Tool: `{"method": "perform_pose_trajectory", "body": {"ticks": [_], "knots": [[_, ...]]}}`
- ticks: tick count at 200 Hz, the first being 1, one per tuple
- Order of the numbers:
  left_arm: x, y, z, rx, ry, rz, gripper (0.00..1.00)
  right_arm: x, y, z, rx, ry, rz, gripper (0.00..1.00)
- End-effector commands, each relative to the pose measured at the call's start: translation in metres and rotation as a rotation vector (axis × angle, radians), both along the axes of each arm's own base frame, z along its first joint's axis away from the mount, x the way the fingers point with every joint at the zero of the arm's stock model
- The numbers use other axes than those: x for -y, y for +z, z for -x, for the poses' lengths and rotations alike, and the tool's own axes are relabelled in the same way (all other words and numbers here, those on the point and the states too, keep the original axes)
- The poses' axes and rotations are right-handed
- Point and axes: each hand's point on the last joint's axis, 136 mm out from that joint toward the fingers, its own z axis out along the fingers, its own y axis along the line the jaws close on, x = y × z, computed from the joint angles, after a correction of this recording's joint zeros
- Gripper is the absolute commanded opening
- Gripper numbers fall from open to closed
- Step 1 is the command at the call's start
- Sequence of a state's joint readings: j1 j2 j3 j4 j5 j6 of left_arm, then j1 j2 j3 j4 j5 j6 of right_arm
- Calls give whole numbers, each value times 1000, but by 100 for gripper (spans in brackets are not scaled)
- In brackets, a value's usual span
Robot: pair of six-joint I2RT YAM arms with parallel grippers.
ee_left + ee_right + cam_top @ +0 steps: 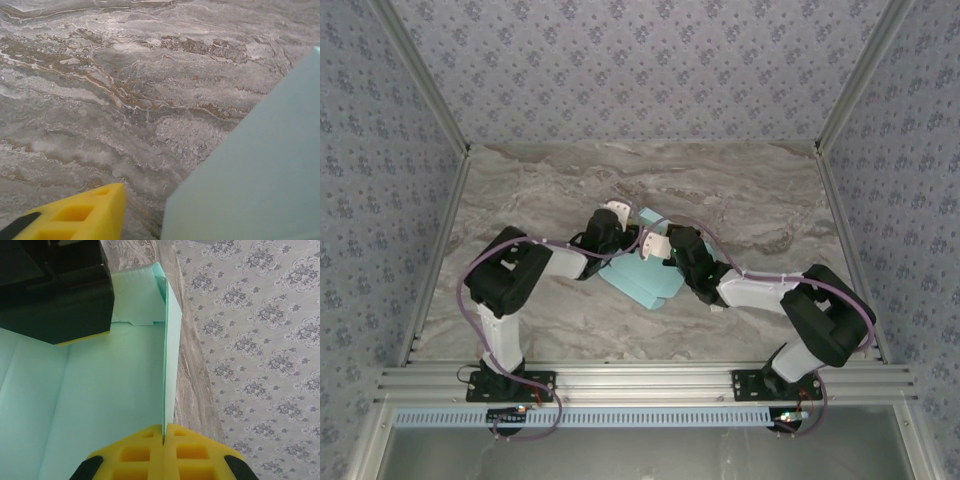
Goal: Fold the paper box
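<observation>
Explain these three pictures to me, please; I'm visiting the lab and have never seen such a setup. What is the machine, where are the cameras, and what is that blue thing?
The machine is two small robot arms bolted side by side at the near edge of a marble-patterned table. One picture looks down from above and behind them. The other two come from cameras on the wrists, so yellow fingers poke into view. On the table lies the paper box, a pale turquoise card sheet, partly folded. The right gripper is shut, pinching an upright edge of the card. The left gripper sits at the card's far side; one yellow finger shows beside the card, and it is not holding anything.
</observation>
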State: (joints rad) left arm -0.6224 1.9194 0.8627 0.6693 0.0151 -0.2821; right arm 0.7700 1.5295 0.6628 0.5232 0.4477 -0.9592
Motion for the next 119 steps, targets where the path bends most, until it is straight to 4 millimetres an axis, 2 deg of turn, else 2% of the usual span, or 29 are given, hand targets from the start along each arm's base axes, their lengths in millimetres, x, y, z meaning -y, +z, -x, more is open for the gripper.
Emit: {"method": "perform_pose_trajectory", "body": {"ticks": [1, 40, 119], "knots": [[-20, 33, -18, 104, 58, 11, 50, 9, -10, 7, -52, -8, 40, 5], [-15, 40, -12, 130, -3, -3, 61, 9, -11, 7, -56, -10, 43, 5], [-5, 56, -6, 159, -79, 20, 71, 9, -12, 7, -59, -13, 46, 4]]}}
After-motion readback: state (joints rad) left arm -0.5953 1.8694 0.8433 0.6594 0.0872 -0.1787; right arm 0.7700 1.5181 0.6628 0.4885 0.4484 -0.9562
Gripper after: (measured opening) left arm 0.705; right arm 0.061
